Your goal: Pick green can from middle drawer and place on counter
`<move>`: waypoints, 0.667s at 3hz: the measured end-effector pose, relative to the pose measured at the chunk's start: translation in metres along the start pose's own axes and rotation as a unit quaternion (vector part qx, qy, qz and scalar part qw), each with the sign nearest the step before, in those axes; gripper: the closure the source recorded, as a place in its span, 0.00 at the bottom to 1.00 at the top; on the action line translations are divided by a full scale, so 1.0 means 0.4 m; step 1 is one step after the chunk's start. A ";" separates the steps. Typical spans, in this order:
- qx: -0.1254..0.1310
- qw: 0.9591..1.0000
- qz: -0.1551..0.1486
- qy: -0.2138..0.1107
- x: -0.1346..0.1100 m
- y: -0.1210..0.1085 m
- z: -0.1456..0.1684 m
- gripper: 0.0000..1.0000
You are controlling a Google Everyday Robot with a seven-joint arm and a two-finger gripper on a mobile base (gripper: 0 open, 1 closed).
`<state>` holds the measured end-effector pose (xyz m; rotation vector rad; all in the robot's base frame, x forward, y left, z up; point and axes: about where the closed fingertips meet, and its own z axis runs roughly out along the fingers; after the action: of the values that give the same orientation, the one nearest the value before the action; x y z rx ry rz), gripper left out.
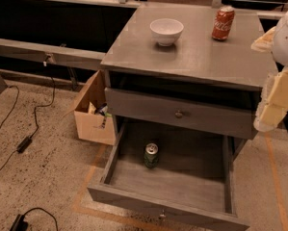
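Upright in the pulled-out middle drawer (134, 198), toward its left side: green can (151, 155), long axis vertical, silver top up. Above and well to the right of the can, at the counter's (196, 57) right edge: pale gripper (273, 105), open. Just above and behind the can, the upper drawer (179, 113), probably forcing a descent from the front. Higher still, white bowl (166, 31) and red cola can (223, 23); left of the can, cardboard box (90, 121).
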<state>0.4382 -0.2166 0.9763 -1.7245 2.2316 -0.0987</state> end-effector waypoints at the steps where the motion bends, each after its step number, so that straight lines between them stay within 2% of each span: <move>1: 0.000 1.000 0.000 0.000 0.000 0.000 0.000 0.00; 2: 0.000 1.000 0.002 -0.015 0.004 0.004 0.027 0.00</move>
<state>0.4393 -0.2162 0.9652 -1.7104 2.2140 -0.0727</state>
